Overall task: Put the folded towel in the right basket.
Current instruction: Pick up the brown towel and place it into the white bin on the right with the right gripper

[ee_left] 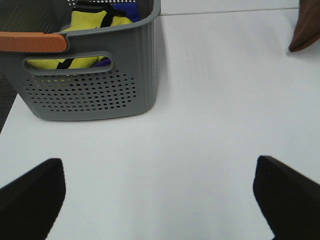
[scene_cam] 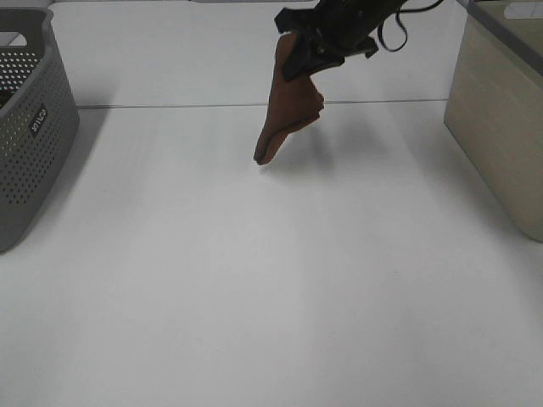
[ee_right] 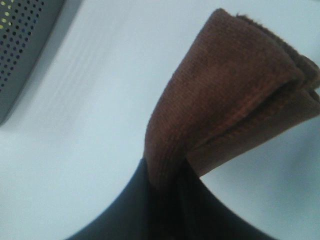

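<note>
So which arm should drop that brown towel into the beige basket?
Right. The right gripper is shut on the brown folded towel, nearer the beige basket. The left gripper is open, empty, by the gray basket.

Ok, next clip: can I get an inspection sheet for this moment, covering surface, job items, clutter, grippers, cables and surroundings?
Surface: white table, plain, no marks seen.
Job's things: brown folded towel hangs from the right gripper with its low corner close to the table. It is not yet in the beige right basket at the right edge.
Clutter: grey perforated basket at the left edge, with yellow and blue items inside.
Grippers: right gripper is shut on the towel. Left gripper is open over bare table, with nothing between its fingers.
Cables: black cable loops beside the right arm's wrist, apart from the towel.
Surroundings: nothing seen.
</note>
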